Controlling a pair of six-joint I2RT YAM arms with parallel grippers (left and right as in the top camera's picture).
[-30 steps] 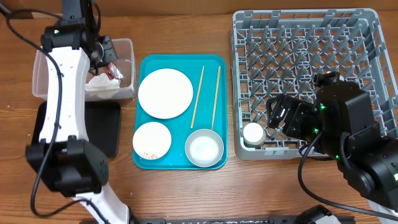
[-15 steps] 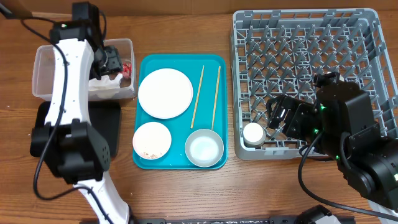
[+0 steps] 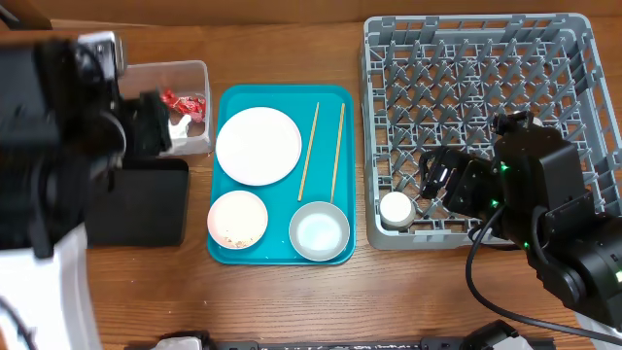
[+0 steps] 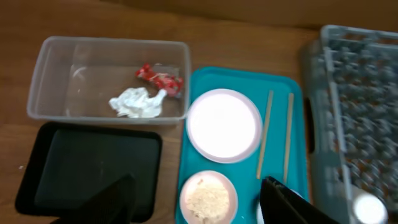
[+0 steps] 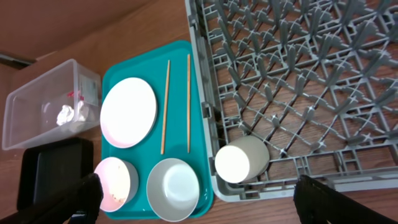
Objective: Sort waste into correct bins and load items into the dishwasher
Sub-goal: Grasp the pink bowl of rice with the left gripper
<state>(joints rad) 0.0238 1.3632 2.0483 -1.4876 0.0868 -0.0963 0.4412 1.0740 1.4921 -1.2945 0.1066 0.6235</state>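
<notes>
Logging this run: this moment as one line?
wrapper, tissue: in tub | cup: in rack | large plate, small plate, bowl, chopsticks: on tray | left end effector, right end effector: open

Table (image 3: pixel 292 301): brown wood, visible grain, matte. Light even, no hard shadows. A paler brown strip lies past the far edge; it cannot be identified.

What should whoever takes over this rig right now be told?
Grippers: left gripper open and empty; right gripper open and empty, near the rack.
Done: red wrapper and tissue are in the clear tub; cup lies in the rack.
Left: rice on the small plate; black tray holds nothing. The large plate, small plate, bowl and chopsticks sit on the teal tray.
</notes>
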